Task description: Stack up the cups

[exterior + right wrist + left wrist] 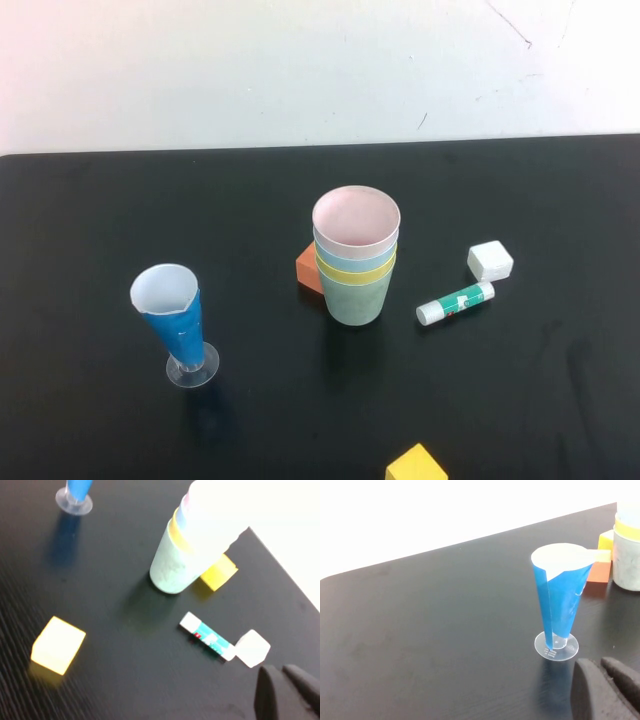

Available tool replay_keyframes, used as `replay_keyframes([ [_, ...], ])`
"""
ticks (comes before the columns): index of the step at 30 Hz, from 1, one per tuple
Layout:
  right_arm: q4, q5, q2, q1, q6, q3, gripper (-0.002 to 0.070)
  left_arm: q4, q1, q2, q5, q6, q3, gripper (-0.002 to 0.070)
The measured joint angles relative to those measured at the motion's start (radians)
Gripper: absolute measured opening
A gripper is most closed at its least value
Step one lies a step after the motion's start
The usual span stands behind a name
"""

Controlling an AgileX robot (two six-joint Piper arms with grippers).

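Note:
The cups [355,262] stand nested in one upright stack at the table's middle: sage green [354,300] at the bottom, then yellow, light blue and pink [356,222] on top. The stack's edge [627,555] shows in the left wrist view, and the whole stack [177,565] in the right wrist view. Neither arm appears in the high view. My left gripper [600,664] is shut and empty, hovering well short of the cone glass. My right gripper [280,670] is shut and empty above the table, well short of the white cube.
A blue-and-white cone glass [176,320] stands at the left. An orange block [308,268] sits against the stack's left side. A glue stick [455,303] and a white cube [490,261] lie to the right. A yellow cube [415,465] sits at the front edge.

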Motion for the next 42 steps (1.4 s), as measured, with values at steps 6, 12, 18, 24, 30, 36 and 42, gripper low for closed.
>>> replay_keyframes([
  [6, -0.096, -0.091, -0.125, -0.003, 0.204, 0.154, -0.0001, 0.001, 0.000, 0.000, 0.000, 0.000, 0.000, 0.0001],
  [12, -0.323, -0.097, -0.341, -0.151, 0.464, 0.318, -0.0001, 0.002, 0.000, 0.000, 0.000, 0.000, 0.000, 0.0000],
  [18, -0.343, -0.134, -0.539, -0.411, 0.493, 0.409, -0.0001, 0.002, 0.000, 0.000, 0.000, 0.000, 0.000, 0.0000],
  [24, -0.246, -0.143, -0.667, -0.630, 0.492, 0.486, -0.0001, 0.002, 0.000, 0.000, 0.000, 0.000, 0.000, 0.0000],
  [30, -0.224, -0.162, -0.685, -0.681, 0.486, 0.548, -0.0002, 0.002, 0.000, 0.000, 0.000, 0.000, 0.000, 0.0000],
  [36, -0.075, -0.205, -0.685, -0.684, 0.374, 0.690, -0.0002, 0.002, 0.000, 0.000, 0.000, 0.000, 0.000, 0.0000],
  [42, -0.085, -0.183, -0.685, -0.684, 0.393, 0.698, -0.0002, 0.002, 0.000, 0.000, 0.000, 0.000, 0.000, 0.0000],
])
